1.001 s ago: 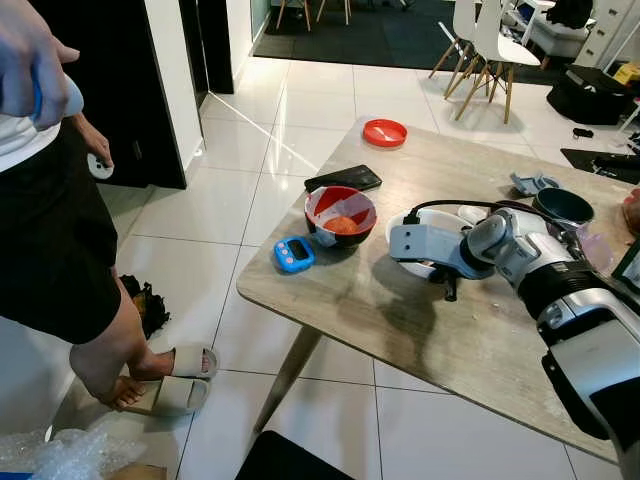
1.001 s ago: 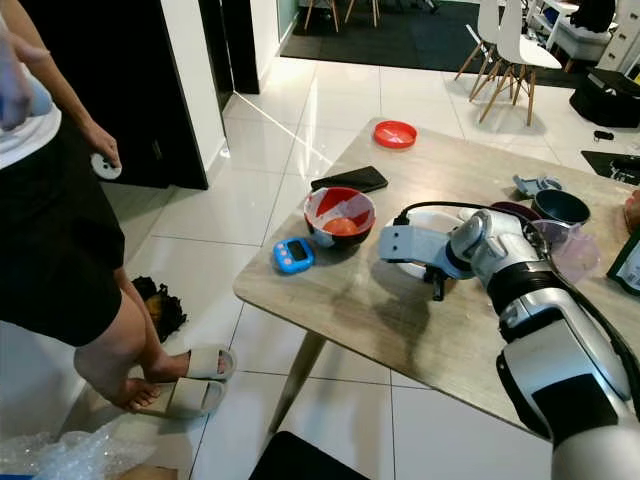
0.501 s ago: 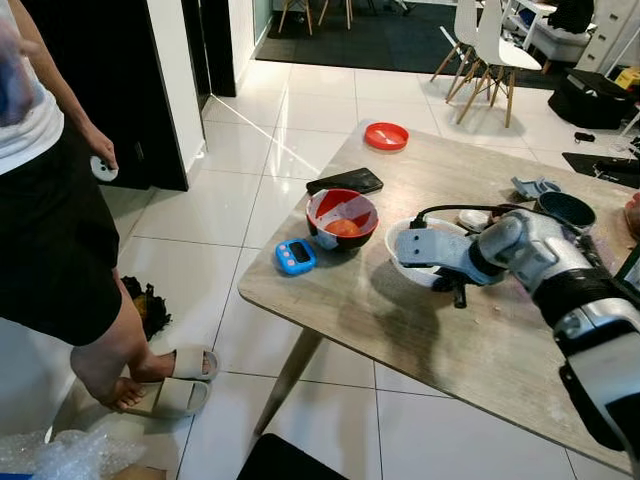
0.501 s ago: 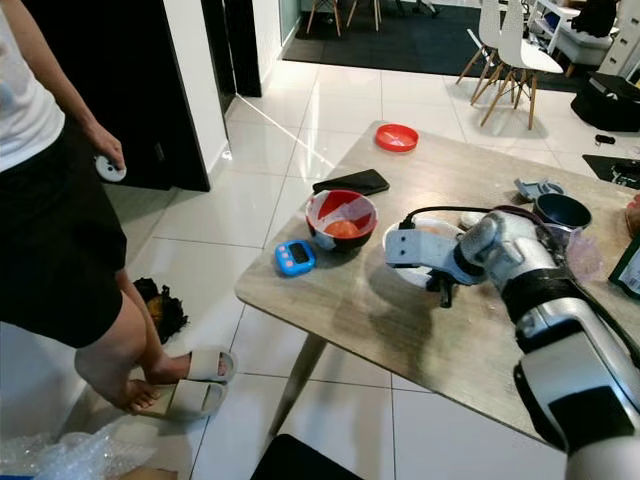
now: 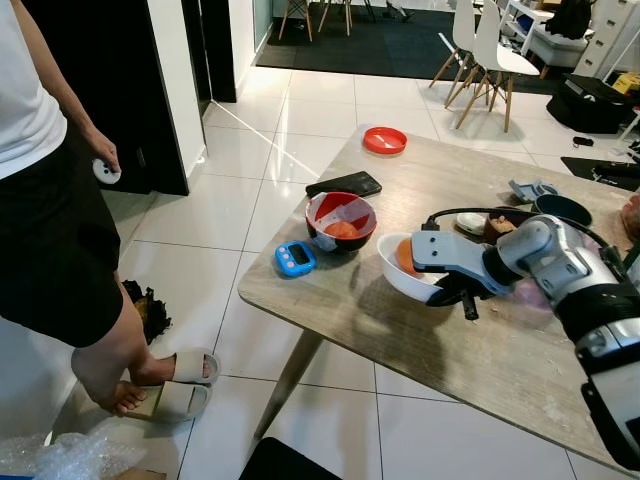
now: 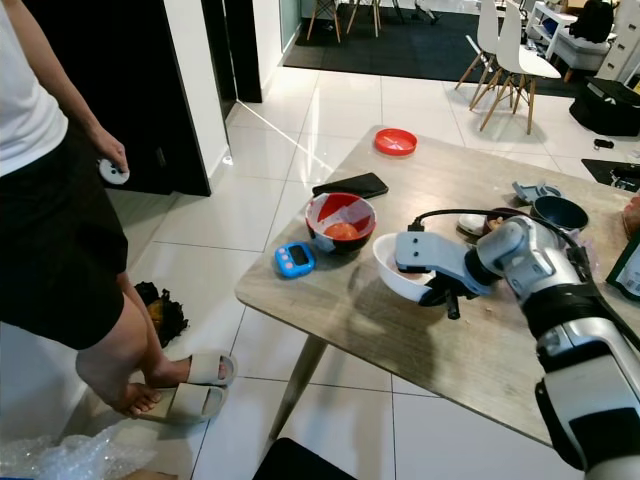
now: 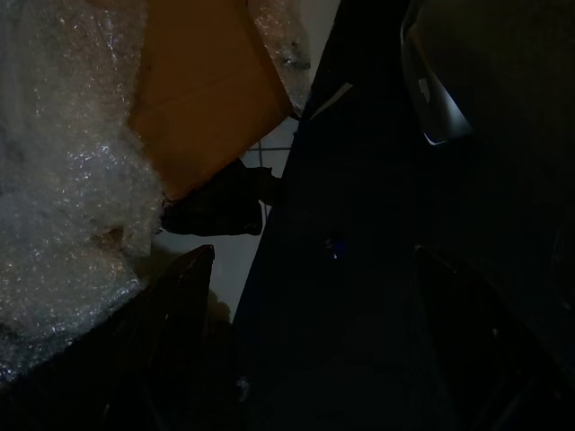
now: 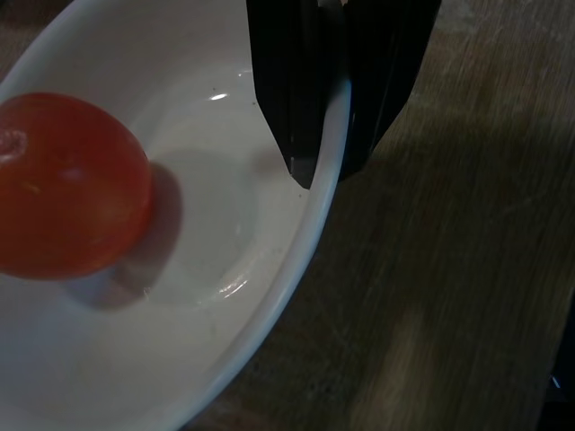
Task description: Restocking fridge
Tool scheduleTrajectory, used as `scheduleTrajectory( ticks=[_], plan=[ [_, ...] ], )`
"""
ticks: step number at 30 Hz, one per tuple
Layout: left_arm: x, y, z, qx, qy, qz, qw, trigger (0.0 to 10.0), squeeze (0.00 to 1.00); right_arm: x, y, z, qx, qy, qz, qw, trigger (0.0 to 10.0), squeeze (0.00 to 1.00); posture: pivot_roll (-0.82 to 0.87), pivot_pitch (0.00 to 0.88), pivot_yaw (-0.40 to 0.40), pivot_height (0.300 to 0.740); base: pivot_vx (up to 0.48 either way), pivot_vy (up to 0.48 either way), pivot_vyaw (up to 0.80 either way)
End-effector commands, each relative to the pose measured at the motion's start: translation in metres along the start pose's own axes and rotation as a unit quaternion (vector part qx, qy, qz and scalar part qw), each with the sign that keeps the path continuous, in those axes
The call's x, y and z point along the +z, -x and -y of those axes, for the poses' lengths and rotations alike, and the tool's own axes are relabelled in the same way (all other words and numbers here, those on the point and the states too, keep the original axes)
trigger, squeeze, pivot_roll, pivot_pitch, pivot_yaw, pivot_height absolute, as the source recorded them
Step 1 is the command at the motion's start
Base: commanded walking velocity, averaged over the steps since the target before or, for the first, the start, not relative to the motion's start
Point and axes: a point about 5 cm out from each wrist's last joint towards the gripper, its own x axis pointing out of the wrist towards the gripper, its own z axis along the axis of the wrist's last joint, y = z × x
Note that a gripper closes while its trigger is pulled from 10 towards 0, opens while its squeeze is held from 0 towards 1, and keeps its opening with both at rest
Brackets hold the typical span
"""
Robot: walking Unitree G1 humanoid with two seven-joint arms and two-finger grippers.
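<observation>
A person [image 5: 50, 200] in a white top and black shorts stands on the tiled floor at the left, beige slippers [image 5: 180, 385] by the feet. A wooden table [image 5: 500, 350] fills the right of the scene. On it the right gripper [image 8: 328, 166] reaches in from the right and has its jaws closed on the rim of a white bowl [image 5: 405, 280], one finger inside the wall and one outside, at the bowl's near right edge. A tomato [image 8: 67, 197] lies in the bowl, apart from the jaws, over toward the far side of the basin. Just left of the white bowl stands a red bowl [image 5: 341, 219] with orange food in it; a black phone [image 5: 343, 184] lies beyond it, a blue timer [image 5: 294, 257] near the table's left edge, and a red lid [image 5: 385, 139] at the far corner. The left gripper hangs in shadow beside bubble wrap [image 7: 63, 197] and cardboard; whether its jaws are open I cannot tell.
</observation>
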Motion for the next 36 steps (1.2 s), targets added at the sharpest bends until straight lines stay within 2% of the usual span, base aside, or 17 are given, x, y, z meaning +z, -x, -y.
scheduleTrajectory(
  ticks=[1, 4, 8, 10, 18, 26, 36],
  plan=[
    [0.001, -0.002, 0.032, -0.054, -0.013, -0.003, 0.998, 10.0, 0.0, -0.015, -0.005, -0.011, 0.033, -0.023, -0.01, 0.999, 0.0, 0.0, -0.05, 0.027, -0.065, 0.74, 0.0, 0.0, 0.0],
    [0.001, -0.002, 0.032, -0.054, -0.013, -0.003, 0.998, 10.0, 0.0, -0.02, -0.002, -0.014, 0.034, -0.029, -0.007, 0.999, 0.0, 0.0, -0.05, 0.027, -0.063, 0.74, 0.0, 0.0, 0.0],
    [0.001, -0.002, 0.031, -0.054, -0.015, -0.004, 0.998, 10.0, 0.0, -0.021, 0.003, -0.02, 0.042, -0.034, 0.028, 0.998, 0.0, 0.0, -0.05, 0.025, -0.061, 0.74, 0.0, 0.0, 0.0],
    [0.0, -0.002, 0.03, -0.054, -0.017, -0.005, 0.998, 10.0, 0.0, -0.011, 0.012, -0.023, 0.048, -0.03, 0.084, 0.995, 0.0, 0.0, -0.06, 0.025, -0.056, 0.74, 0.0, 0.0, 0.0],
    [0.001, -0.002, 0.028, -0.052, -0.019, -0.004, 0.998, 10.0, 0.0, 0.009, 0.027, -0.02, 0.034, -0.01, 0.147, 0.989, 0.0, 0.0, -0.05, 0.022, -0.053, 0.74, 0.0, 0.0, 0.0],
    [0.004, -0.003, 0.026, -0.05, -0.021, -0.002, 0.999, 10.0, 0.0, 0.005, 0.036, -0.023, 0.022, -0.01, 0.135, 0.991, 0.0, 0.0, -0.05, 0.008, -0.049, 0.74, 0.0, 0.0, 0.0],
    [0.006, -0.003, 0.021, -0.046, -0.026, -0.001, 0.999, 10.0, 0.0, -0.036, 0.062, -0.029, -0.043, -0.085, 0.076, 0.993, 0.0, 0.0, -0.05, 0.0, -0.039, 0.74, 0.0, 0.0, 0.0]
  ],
)
